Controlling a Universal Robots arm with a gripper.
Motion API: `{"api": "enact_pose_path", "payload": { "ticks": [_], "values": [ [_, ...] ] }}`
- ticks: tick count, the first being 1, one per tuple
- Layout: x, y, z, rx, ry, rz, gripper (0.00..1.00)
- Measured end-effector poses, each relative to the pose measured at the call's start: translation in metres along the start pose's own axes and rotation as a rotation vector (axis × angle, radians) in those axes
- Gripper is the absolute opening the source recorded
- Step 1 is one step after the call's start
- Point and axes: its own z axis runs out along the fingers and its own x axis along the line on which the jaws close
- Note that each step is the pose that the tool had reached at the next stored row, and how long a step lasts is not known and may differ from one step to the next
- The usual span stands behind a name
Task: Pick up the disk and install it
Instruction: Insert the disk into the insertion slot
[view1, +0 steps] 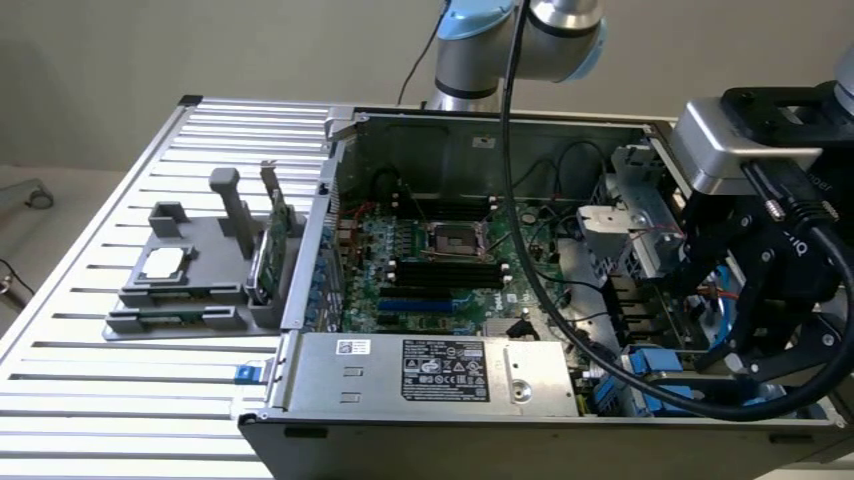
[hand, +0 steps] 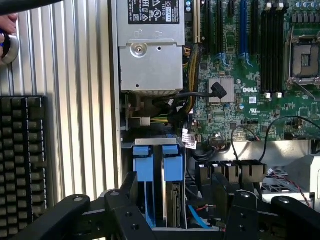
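The jaws stand released, spread wide apart and holding nothing. In the wrist view their black fingers (hand: 122, 202) flank a drive bay without gripping what sits in it. Between them are 2 blue-fronted carriers side by side, and the disk (hand: 174, 192) is the one showing silver-grey metal behind its blue tab. It stands on edge in the bay, with a clear gap to the finger on its far side (the other finger is near the neighbouring carrier (hand: 142, 167), and I cannot tell whether they touch).

In the exterior view the jaws hang at the lower right of the frame, down over the corner of the open computer case (view1: 481, 130), where blue plastic (view1: 657, 368) shows among black cables.

Just beside the bay lies the silver power supply (view1: 427, 375) with its white label, along the near edge of the case. Beyond it is the green motherboard (view1: 427, 270), with an empty processor socket (view1: 445, 240) and rows of black and blue slots. A thick black cable (view1: 514, 200) runs from the arm (view1: 534, 40), at the upper middle of the frame, down across the case.

At the exterior view's left, right beside the case, a grey tray (view1: 187, 295) sits on the slatted metal desk (view1: 80, 380). It carries a small square chip (view1: 164, 262) and an upright green card (view1: 274, 245).

The wrist view also shows a black keyboard (hand: 22, 160) on the desk and a person's fingertips (hand: 7, 22).
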Motion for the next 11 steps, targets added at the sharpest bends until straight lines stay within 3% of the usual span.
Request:
{"api": "enact_pose_path", "payload": {
  "ticks": [6, 9, 11],
  "values": [
    [0.0, 0.0, 0.0001, 0.0, -0.0003, 0.0, 0.68],
    [0.0, -0.0001, 0.0, 0.0, -0.0003, 0.0, 0.5],
    [-0.0001, -0.0013, -0.0004, 0.0, 0.0, 0.0, 0.44]
  ]
}}
